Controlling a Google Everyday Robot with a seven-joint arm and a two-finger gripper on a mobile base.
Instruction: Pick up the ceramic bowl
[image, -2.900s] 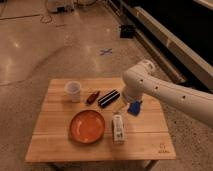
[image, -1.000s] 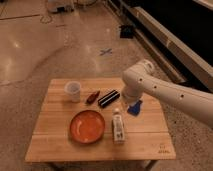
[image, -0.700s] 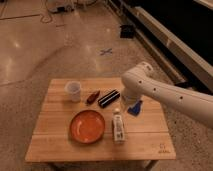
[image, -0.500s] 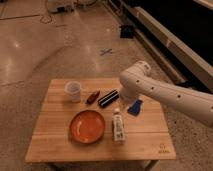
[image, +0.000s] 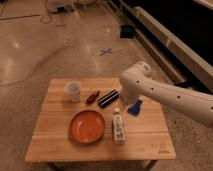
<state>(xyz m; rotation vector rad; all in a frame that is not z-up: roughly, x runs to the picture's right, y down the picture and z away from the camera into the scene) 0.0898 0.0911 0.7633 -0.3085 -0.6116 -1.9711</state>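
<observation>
The ceramic bowl (image: 87, 126), orange-red, wide and shallow, rests on the front middle of the wooden table (image: 60, 145) with nothing inside it. My white arm (image: 165, 95) reaches in from the right and bends down over the table's back right. Its gripper (image: 127, 100) hangs at the arm's lower end, mostly hidden by the arm, just right of a black box (image: 108, 98). The gripper is behind and to the right of the bowl, well apart from it.
A white cup (image: 73, 90) stands at the back left. A small red-brown item (image: 92, 97) lies beside the black box. A white tube (image: 118, 127) lies right of the bowl, and a blue object (image: 135, 107) lies under the arm.
The arm has drifted slightly left over the back right of the table. The bowl and the other items have stayed in place.
</observation>
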